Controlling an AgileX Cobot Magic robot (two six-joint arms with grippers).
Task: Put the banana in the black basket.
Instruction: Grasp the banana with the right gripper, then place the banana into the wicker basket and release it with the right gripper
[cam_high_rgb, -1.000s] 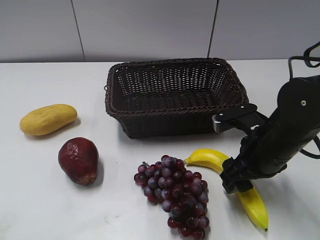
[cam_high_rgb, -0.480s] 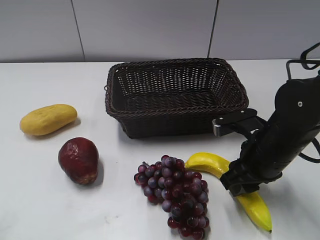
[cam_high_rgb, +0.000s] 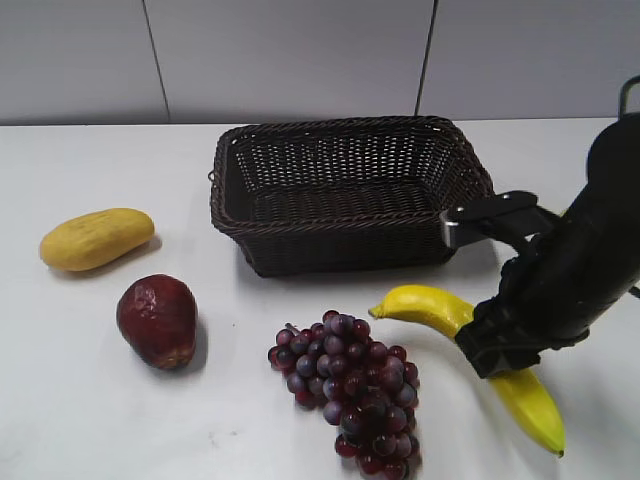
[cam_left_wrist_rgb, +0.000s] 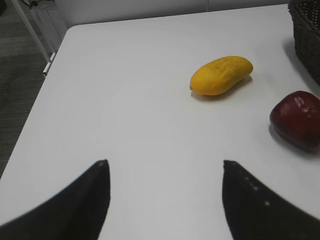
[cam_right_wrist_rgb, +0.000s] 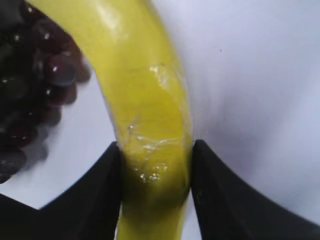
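Note:
The banana (cam_high_rgb: 430, 305) is long, curved and bright yellow, with a dark tip at the lower right. My right gripper (cam_high_rgb: 505, 352) is shut on its middle and holds it just above the table, in front of and to the right of the black basket (cam_high_rgb: 350, 135). In the right wrist view both fingers (cam_right_wrist_rgb: 156, 150) press on the banana (cam_right_wrist_rgb: 145, 85). My left gripper (cam_left_wrist_rgb: 165, 165) is open and empty over bare table and does not show in the exterior view. The basket looks empty; its corner (cam_left_wrist_rgb: 306, 30) shows in the left wrist view.
A bunch of purple grapes (cam_high_rgb: 358, 385) lies just left of the banana and shows in the right wrist view (cam_right_wrist_rgb: 30, 90). A dark red fruit (cam_high_rgb: 157, 320) and a stubby yellow oblong fruit (cam_high_rgb: 97, 238) lie at the left, and also show in the left wrist view (cam_left_wrist_rgb: 297, 120) (cam_left_wrist_rgb: 221, 75).
My right gripper has risen and moved right with the banana in it. The banana's left end has lifted away from the grapes. Nothing else has moved.

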